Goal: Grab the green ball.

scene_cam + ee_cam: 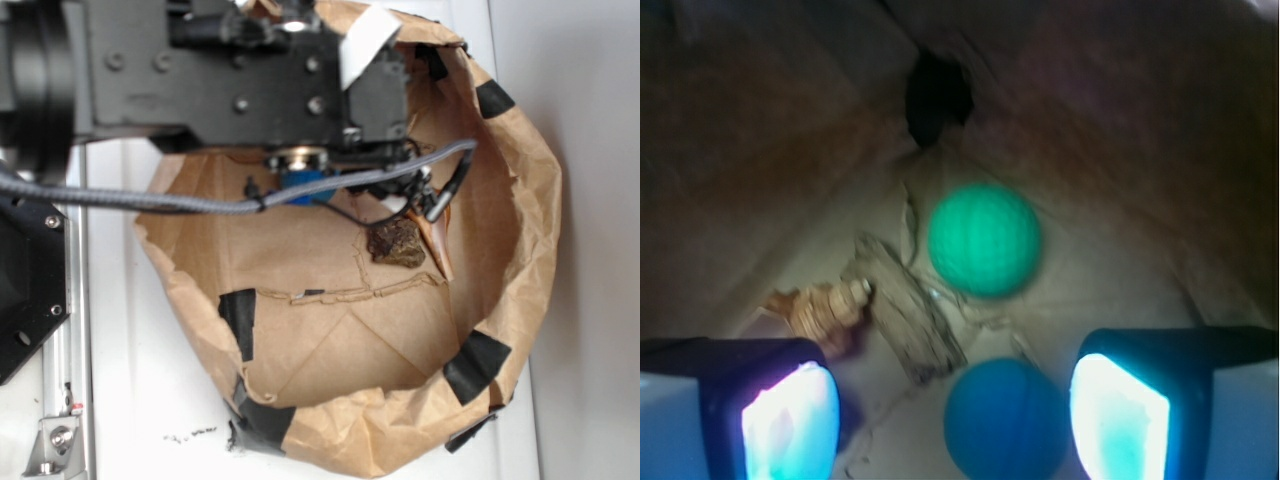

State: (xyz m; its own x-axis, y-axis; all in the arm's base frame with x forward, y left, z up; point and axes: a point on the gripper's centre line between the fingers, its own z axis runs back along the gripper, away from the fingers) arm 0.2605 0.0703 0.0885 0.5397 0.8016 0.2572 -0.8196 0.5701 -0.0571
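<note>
Exterior camera looks steeply down on the paper bag [500, 300]; wrist camera peers close into the bag's floor, shared by both.

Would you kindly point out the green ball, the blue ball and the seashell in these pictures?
green ball [985, 240], wrist view, centre of its ribbed face.
blue ball [1005, 418], wrist view, middle of its top, between the open fingers.
seashell [825, 308], wrist view, on its spiral body.

The sea-green, faintly ribbed green ball [985, 241] rests on brown paper, unheld.
</note>
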